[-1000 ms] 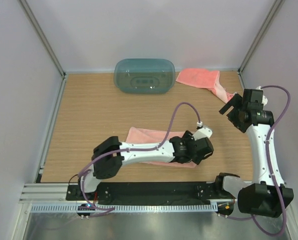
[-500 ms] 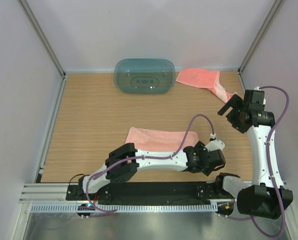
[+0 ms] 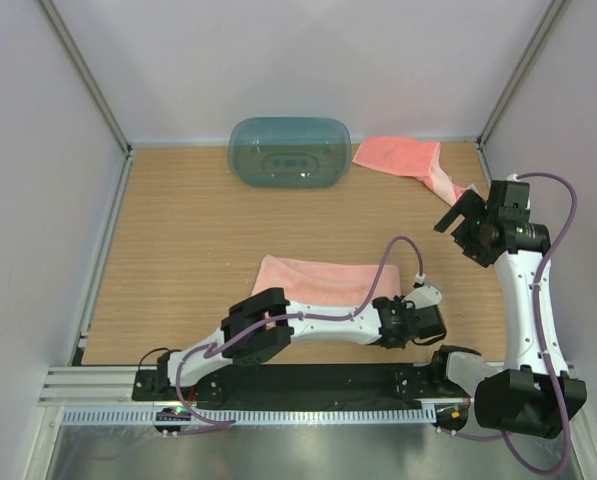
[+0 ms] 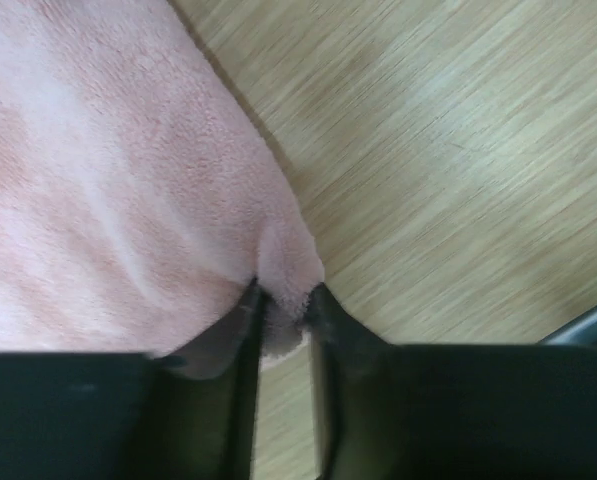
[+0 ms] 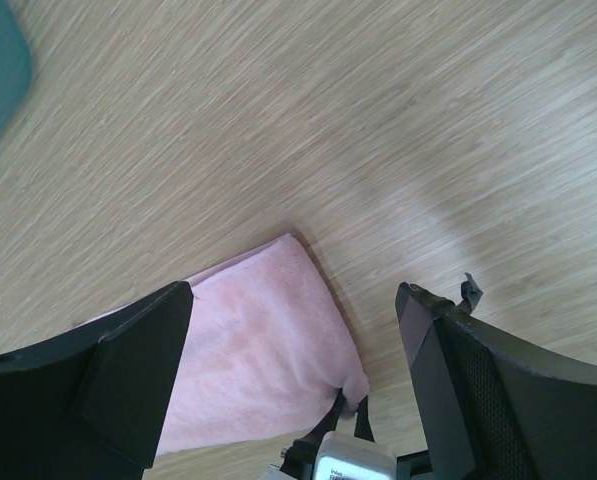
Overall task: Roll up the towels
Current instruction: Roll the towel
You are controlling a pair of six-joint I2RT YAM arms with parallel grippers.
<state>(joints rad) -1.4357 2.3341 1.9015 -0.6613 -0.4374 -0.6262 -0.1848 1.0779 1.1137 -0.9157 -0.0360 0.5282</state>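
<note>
Salmon-pink terry towel [image 3: 313, 278] number one lies flat on the wooden tabletop [image 3: 178, 240], around 6 o'clock from the table's middle in the overhead view. From up there the left arm [image 3: 318, 322] covers its near edge, so you can't see the grab at all. The left wrist view settles it: left gripper [image 4: 283, 315] has its black fingers [image 4: 246, 330] pinched together on the towel's corner, the 4 o'clock one, with a little nub of terry squeezed between them.

Right gripper [image 3: 456, 215] hangs over at 3 o'clock, jaws wide apart, nothing in them. Its own camera looks down on that same pinched corner from the other side.

Second pink towel [image 3: 403, 158] is crumpled at the back, roughly 1 o'clock, and only shows from overhead. It's right next to the translucent teal oval plastic tub [image 3: 289, 152] at 12 o'clock; can't tell if they touch. The tub is just a teal sliver in the right wrist view.
</note>
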